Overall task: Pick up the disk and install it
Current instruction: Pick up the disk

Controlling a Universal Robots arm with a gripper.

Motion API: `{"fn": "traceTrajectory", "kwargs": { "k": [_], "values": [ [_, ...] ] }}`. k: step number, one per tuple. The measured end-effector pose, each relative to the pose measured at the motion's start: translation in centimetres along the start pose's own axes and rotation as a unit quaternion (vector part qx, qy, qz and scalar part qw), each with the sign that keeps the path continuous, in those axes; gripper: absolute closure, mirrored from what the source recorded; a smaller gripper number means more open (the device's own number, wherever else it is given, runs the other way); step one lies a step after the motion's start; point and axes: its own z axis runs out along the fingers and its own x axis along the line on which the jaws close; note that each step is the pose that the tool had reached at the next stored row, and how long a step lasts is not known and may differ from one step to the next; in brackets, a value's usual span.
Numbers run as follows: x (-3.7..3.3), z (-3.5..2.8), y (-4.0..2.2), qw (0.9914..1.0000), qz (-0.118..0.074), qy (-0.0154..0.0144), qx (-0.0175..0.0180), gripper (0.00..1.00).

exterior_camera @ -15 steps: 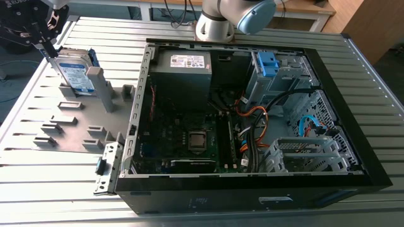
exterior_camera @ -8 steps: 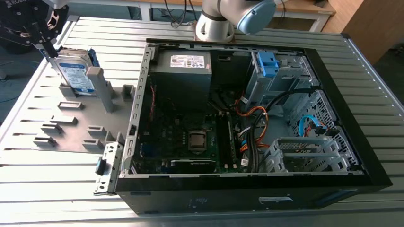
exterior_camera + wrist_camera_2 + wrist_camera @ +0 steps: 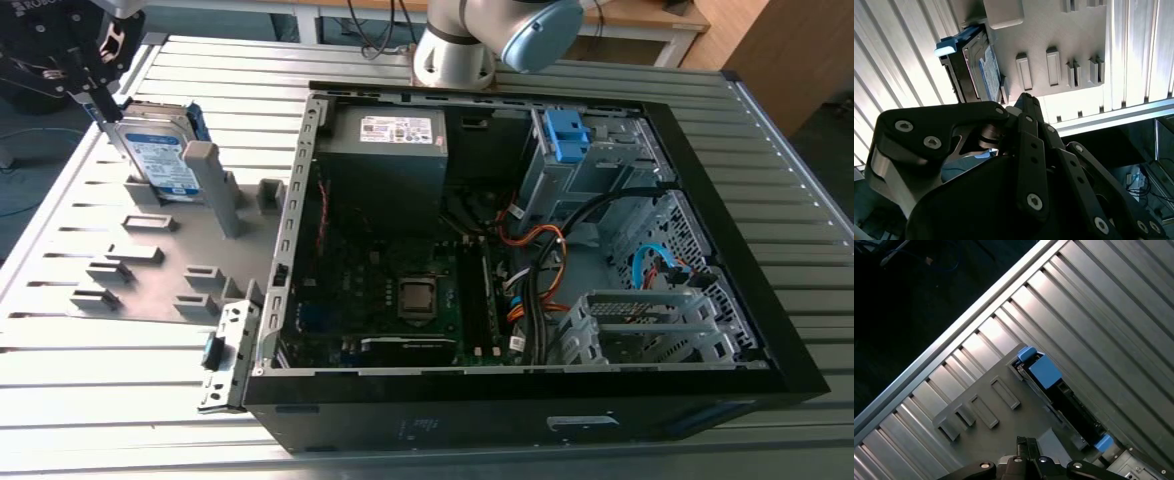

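The disk (image 3: 151, 152) stands on edge in a slot of the grey holder plate (image 3: 147, 285) at the exterior view's left, its white-and-blue label facing the camera and a blue rail along its far side. My gripper (image 3: 100, 108) hangs at the disk's upper far corner, close beside it. Its fingers look shut together with nothing between them. In the second wrist view the disk (image 3: 979, 67) lies just past the gripper (image 3: 1023, 98). In the first wrist view the disk (image 3: 1064, 395), with its blue rail, sits off to one side of the gripper (image 3: 1022, 441).
An open computer case (image 3: 747, 250) lies at the exterior view's right, with a grey power-supply box (image 3: 387, 150), a blue bracket (image 3: 567, 135), cables and a metal drive cage (image 3: 641, 320) inside. A grey post (image 3: 214, 190) rises from the holder next to the disk. The table is ribbed metal.
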Motion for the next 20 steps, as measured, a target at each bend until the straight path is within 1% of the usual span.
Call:
{"fn": "traceTrajectory", "kwargs": {
  "k": [20],
  "values": [
    [0.0, 0.0, 0.0, 0.99984, -0.018, 0.0004, -0.0001, 0.89]
  ]
}}
